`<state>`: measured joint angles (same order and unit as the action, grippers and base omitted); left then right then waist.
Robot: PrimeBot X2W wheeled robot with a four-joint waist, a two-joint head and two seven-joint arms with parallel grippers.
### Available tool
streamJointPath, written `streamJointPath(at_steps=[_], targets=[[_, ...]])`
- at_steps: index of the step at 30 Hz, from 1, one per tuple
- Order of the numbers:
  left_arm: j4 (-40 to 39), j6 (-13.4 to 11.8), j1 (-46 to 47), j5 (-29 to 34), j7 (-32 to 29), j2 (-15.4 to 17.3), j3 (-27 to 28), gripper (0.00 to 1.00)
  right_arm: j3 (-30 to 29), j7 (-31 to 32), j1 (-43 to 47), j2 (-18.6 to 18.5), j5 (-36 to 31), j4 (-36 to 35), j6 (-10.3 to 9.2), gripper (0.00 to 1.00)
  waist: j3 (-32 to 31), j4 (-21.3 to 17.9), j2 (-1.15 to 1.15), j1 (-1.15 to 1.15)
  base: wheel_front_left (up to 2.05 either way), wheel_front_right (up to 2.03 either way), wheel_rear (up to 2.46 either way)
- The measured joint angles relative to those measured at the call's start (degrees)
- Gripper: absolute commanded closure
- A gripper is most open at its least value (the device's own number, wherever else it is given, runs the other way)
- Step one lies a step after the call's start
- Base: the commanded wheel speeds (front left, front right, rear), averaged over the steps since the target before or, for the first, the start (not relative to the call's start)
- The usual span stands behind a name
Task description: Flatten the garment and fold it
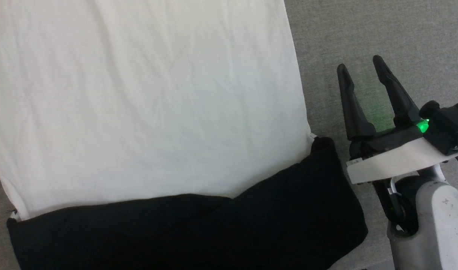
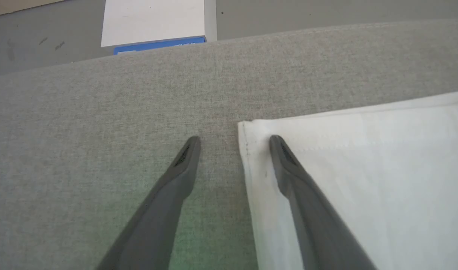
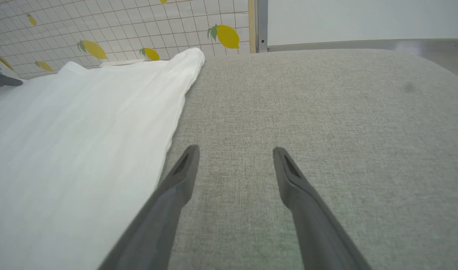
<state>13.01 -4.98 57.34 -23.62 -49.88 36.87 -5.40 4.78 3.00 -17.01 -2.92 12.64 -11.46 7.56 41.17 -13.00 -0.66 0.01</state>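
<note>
From the head view, the garment (image 1: pixel 139 93) lies flat on the grey desk (image 1: pixel 364 30), white body far, black part along the near edge; the right end effector (image 1: pixel 359 63) is just right of it, fingers spread, holding nothing. In the left wrist view, the left end effector (image 2: pixel 234 139) is spread across the garment's (image 2: pixel 383 168) white hemmed corner, one finger over cloth, one over bare desk (image 2: pixel 101 131); contact is unclear. In the right wrist view, the right end effector's (image 3: pixel 234 149) spread fingers are over bare desk (image 3: pixel 326 112); the garment (image 3: pixel 82 131) lies left, a lemon-tiled wall (image 3: pixel 120 26) beyond.
</note>
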Motion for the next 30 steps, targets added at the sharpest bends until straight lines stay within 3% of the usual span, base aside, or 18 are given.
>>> streamJointPath(at_steps=[1, 2, 6, 12, 21, 25, 30], targets=[[-0.4, -0.1, 0.0, 0.0, -0.3, 0.2, -0.2, 0.84, 0.3, 0.1, -0.3, 0.0, -0.3, 0.0, 0.0, 0.0, 0.1, 0.1, 0.0, 0.0, 0.0, 0.0, 0.0], [-0.7, -0.1, 0.0, 0.1, -0.5, 0.2, -0.4, 1.0, 0.5, 0.2, -0.7, 0.0, -0.7, 0.0, 0.0, 0.0, 0.1, 0.2, 0.0, 0.0, 0.0, 0.0, 0.0], [-1.7, 0.2, -0.1, 0.1, 0.2, 0.2, -1.2, 1.0, 1.3, 1.3, -4.8, 0.0, -2.5, -0.3, 0.0, 0.0, 0.2, 0.7, 0.0, 0.0, 0.0, 0.0, 0.0], [-1.6, 1.6, 0.0, 0.1, 2.8, -0.5, -2.5, 1.0, 1.9, 4.9, -18.5, 0.0, -3.1, 2.0, 0.0, 0.0, 0.4, 2.1, 0.0, 0.0, 0.0, 0.0, 0.0], [-0.4, 4.6, 3.2, 0.0, 8.1, -3.8, -5.4, 1.0, 0.4, 16.6, -45.2, 0.0, -0.8, 25.8, 0.0, 0.0, 1.2, 5.5, 0.0, 0.0, 0.0, 0.0, 0.0], [0.4, 5.7, 4.6, 0.1, 10.7, -5.6, -7.1, 1.0, -0.1, 23.8, -50.9, 0.0, -4.0, 35.8, 0.0, 0.0, 1.8, 7.6, 0.0, 0.0, 0.0, 0.0, 0.0], [1.1, 7.0, 5.6, 0.3, 13.2, -6.8, -8.7, 1.0, -1.5, 32.3, -54.2, 0.0, -9.0, 43.4, 0.0, 0.0, 2.2, 10.1, 0.0, 0.0, 0.0, 0.0, 0.0]])
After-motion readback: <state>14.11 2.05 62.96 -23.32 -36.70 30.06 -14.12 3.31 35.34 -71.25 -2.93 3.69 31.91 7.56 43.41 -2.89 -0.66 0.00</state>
